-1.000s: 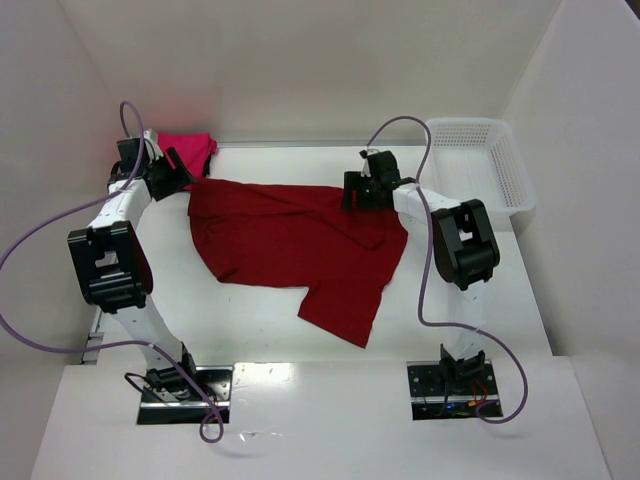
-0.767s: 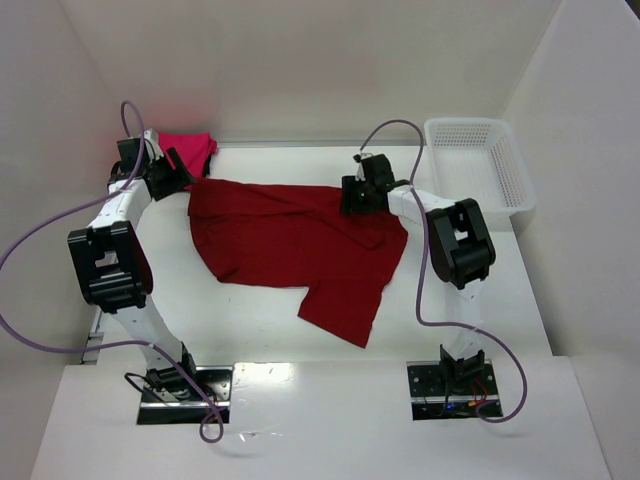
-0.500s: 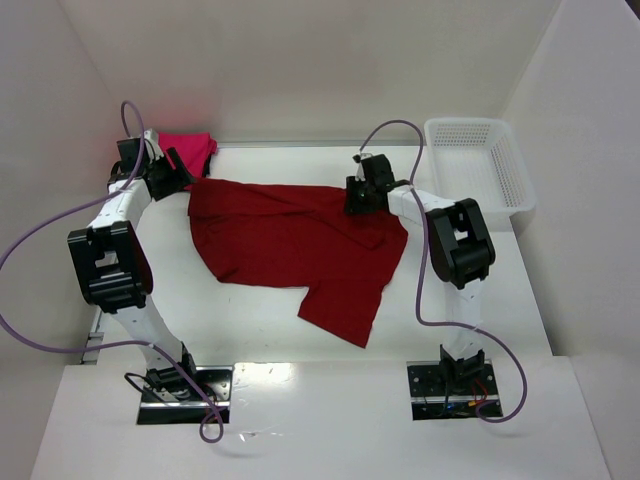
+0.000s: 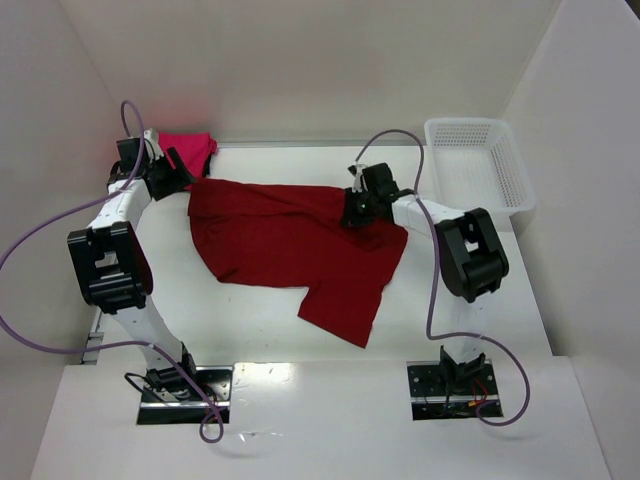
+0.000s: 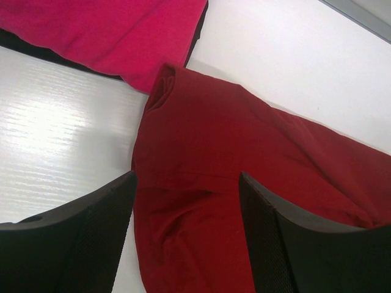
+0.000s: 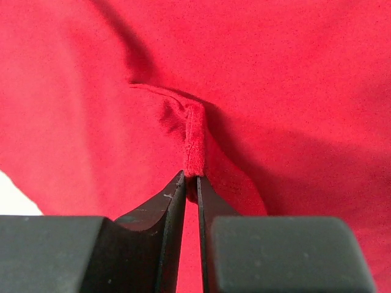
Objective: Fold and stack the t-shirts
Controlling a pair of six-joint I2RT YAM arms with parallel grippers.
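Note:
The dark crimson t-shirt (image 4: 290, 240) lies spread over the middle of the table, one sleeve hanging toward the front. My right gripper (image 4: 352, 212) sits at its far right part, shut on a pinched hem fold of the crimson t-shirt (image 6: 194, 149), jaws nearly together round it (image 6: 190, 178). My left gripper (image 4: 184, 170) hovers open over the shirt's far left corner (image 5: 189, 183), fingers (image 5: 91, 232) clear of the cloth, nothing held. The magenta-pink t-shirt (image 4: 188, 148) lies folded in the far left corner, also showing in the left wrist view (image 5: 110, 30).
A white mesh basket (image 4: 480, 165) stands at the far right against the wall. White walls enclose the table on three sides. Purple cables loop off both arms. Bare tabletop (image 4: 250, 330) lies in front of the shirt.
The right gripper has moved across the crimson t-shirt's far right part and shut on a fold of it. The left arm has stayed put.

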